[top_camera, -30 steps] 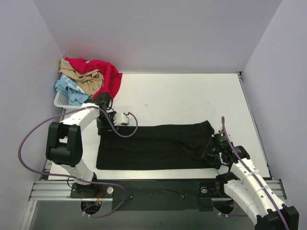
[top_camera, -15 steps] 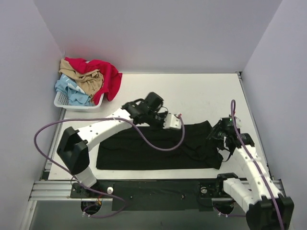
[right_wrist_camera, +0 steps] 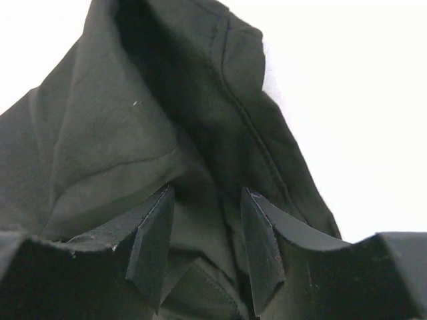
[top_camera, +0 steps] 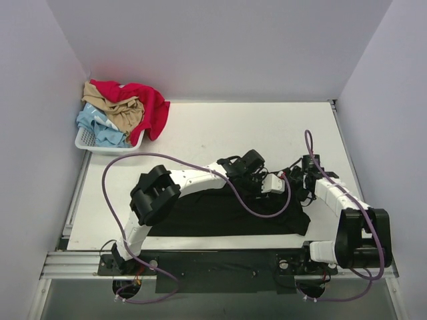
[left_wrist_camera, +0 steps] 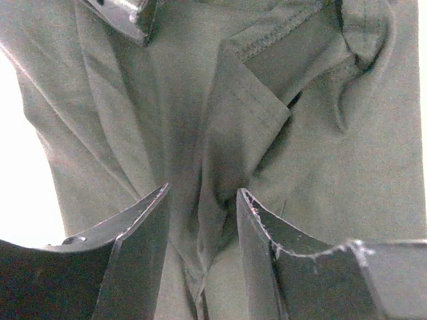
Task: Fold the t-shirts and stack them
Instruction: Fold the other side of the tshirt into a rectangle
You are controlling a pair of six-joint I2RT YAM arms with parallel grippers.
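The black t-shirt (top_camera: 200,217) lies spread flat on the white table, its print not showing. My left gripper (top_camera: 279,183) has reached across to the shirt's right end. In the left wrist view it (left_wrist_camera: 200,190) is open, with a raised fold of the black cloth (left_wrist_camera: 320,133) between its fingers. My right gripper (top_camera: 298,179) is close beside it over the same end. It (right_wrist_camera: 207,190) is open too and straddles bunched black cloth (right_wrist_camera: 100,133) with a stitched hem. The red (top_camera: 143,103), tan (top_camera: 123,110) and pale blue (top_camera: 97,127) shirts are piled in the basket.
The white lattice basket (top_camera: 87,141) stands at the far left corner against the wall. Grey walls close in the table on three sides. The left arm (top_camera: 200,179) lies across the shirt's upper edge. A metal fingertip (left_wrist_camera: 127,17) shows at the top of the left wrist view.
My left arm has swung from the shirt's left end across to its right end. My right gripper has moved away from the near edge onto the same end. The shirt has hardly shifted.
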